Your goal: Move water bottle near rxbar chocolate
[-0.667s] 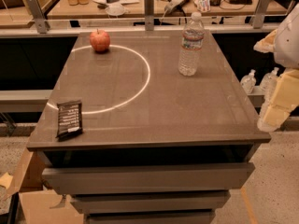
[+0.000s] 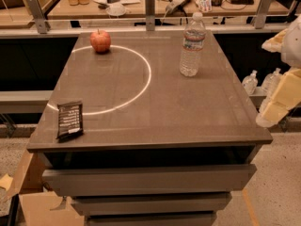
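Black in its wrapper with rows of white text, the rxbar chocolate (image 2: 69,120) lies flat at the front left corner of the grey table (image 2: 188,121), its long axis running roughly front to back. Behind it, at the far left, a red apple (image 2: 100,41) sits on the white arc (image 2: 143,86) painted on the tabletop. Further right, near the far right corner, the water bottle (image 2: 192,46) stands upright, its white cap on, well apart from the bar, with most of the table's diagonal between them. Past the table's right edge, small spray bottles (image 2: 249,81) stand on a lower ledge.

At the far right, the gripper (image 2: 275,105) hangs off the table's right side well above the level of the top, as a pale cream shape. It holds nothing, and it is spread wide open.

From the gripper, the bottle lies to the left and further back, with its long axis vertical. A level approach from the right side, closing around the ribbed body below the label, looks the natural reach. The carry would then run leftward and toward the front, across the arc to the bar.
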